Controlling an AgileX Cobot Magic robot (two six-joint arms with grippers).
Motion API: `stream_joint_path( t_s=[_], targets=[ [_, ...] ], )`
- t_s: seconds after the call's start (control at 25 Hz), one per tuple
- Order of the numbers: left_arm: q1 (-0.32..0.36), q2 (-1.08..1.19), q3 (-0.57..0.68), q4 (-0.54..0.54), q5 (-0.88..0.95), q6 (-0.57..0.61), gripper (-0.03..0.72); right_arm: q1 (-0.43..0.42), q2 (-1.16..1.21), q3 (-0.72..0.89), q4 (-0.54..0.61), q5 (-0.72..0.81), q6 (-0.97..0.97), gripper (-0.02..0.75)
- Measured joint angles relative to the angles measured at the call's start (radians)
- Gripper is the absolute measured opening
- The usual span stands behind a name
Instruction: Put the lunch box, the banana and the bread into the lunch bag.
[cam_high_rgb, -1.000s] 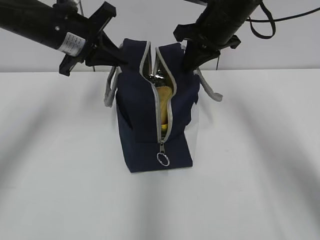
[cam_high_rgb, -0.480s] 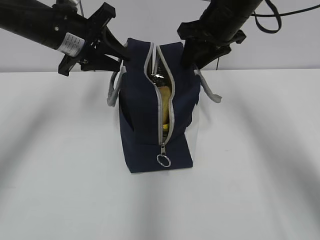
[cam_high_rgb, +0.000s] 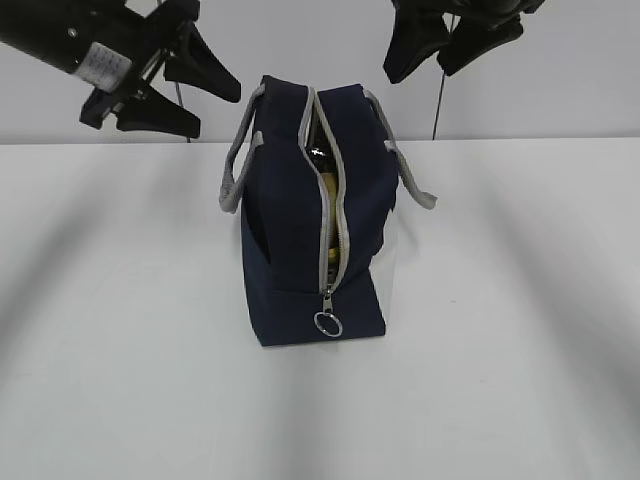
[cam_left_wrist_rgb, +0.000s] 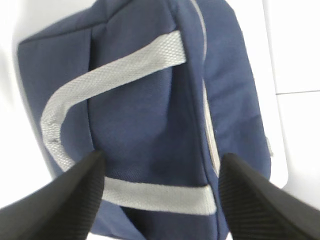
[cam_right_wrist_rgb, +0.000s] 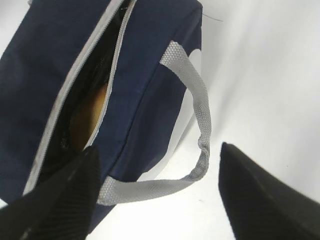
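1. I have the bag (cam_high_rgb: 300, 215) standing upright mid-worktop (cam_high_rgb: 520, 330), its zip end with the ring pull (cam_high_rgb: 326, 323) towards me at 6 o'clock. The zip is open along the top, the mouth a narrow slit.

2. My left gripper (cam_high_rgb: 190, 95) hangs at about 10 o'clock from the bag with jaws wide and nothing between them. In the left wrist view the left gripper (cam_left_wrist_rgb: 160, 172) straddles the side panel and the left handle (cam_left_wrist_rgb: 95, 82) from above without touching either.

3. My right gripper (cam_high_rgb: 440, 50) is at about 1 o'clock, also wide and empty. The right wrist view looks past the two fingers (cam_right_wrist_rgb: 260, 195) onto the drooping right handle (cam_right_wrist_rgb: 197, 107) and the open slit.

4. Through the slit I see something yellow, which I take for the banana (cam_high_rgb: 326, 200), and in the right wrist view a golden-brown surface, probably the bread (cam_right_wrist_rgb: 92, 107). I cannot see the lunch box; it is either deeper inside or hidden by the fabric.

5. I judge the loading done and the step in hand is clearing both arms away. To do it well I lift each arm straight up first, so no finger hooks a handle loop.

6. I keep the jaws wide until clear of the fabric, then swing outwards.

7. The risk is a snagged handle tipping the bag, so I watch both wrist views for strap movement.
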Motion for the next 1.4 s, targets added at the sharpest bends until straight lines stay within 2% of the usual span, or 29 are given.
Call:
stream_joint_path(
  t_s=[0.32, 0.48, 0.56, 0.76, 1.04, 1.16, 1.4],
  targets=[
    [0.005, -0.117, -0.111, 0.269, 0.150, -0.084, 0.484, 0.016, -0.125, 0.084, -0.037, 0.004, 0.000, 0.545],
    [0.005, -0.172, -0.114, 0.396, 0.223, -0.130, 0.484, 0.092, -0.206, 0.150, -0.113, 0.006, 0.000, 0.545],
    [0.005, -0.197, -0.114, 0.426, 0.241, -0.141, 0.484, 0.139, -0.241, 0.180, -0.123, 0.008, 0.000, 0.545],
    [0.005, -0.259, -0.114, 0.460, 0.248, -0.162, 0.484, 0.220, -0.300, 0.205, -0.136, 0.010, 0.000, 0.545],
    [0.004, -0.364, -0.114, 0.461, 0.257, -0.173, 0.470, 0.231, -0.415, 0.257, -0.135, 0.010, 0.000, 0.545],
    [-0.014, -0.408, -0.099, 0.465, 0.258, -0.186, 0.449, 0.231, -0.499, 0.375, -0.120, -0.023, 0.001, 0.545],
    [-0.062, -0.489, 0.022, 0.465, 0.262, -0.193, 0.435, 0.231, -0.728, 0.744, -0.027, -0.325, -0.069, 0.545]
  ],
)
